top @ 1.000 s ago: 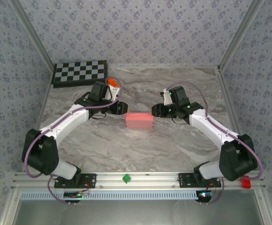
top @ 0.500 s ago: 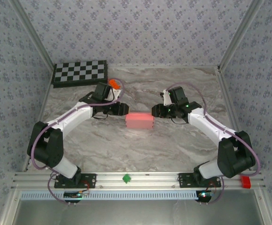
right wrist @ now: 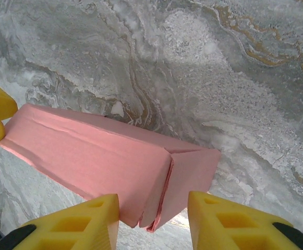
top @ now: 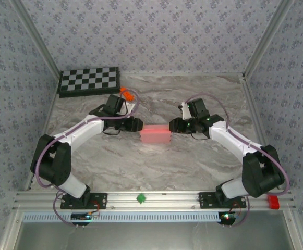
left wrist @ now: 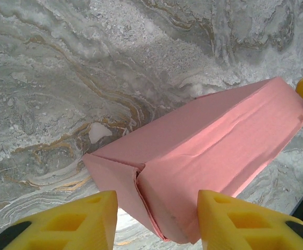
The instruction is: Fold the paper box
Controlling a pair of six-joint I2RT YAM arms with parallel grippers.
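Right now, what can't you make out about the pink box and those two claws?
- Top view: whether the left gripper and right gripper touch the paper box; too small to tell.
- Both wrist views: the box's underside, hidden by the box itself; the yellow fingers' lower parts, cut off by the bottom edge.
- Top view: the orange object; small, partly behind the purple cable.

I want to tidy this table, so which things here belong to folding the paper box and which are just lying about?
For the job: paper box, left pincer, right pincer.
Lying about: checkerboard, orange brick, green piece, red piece.
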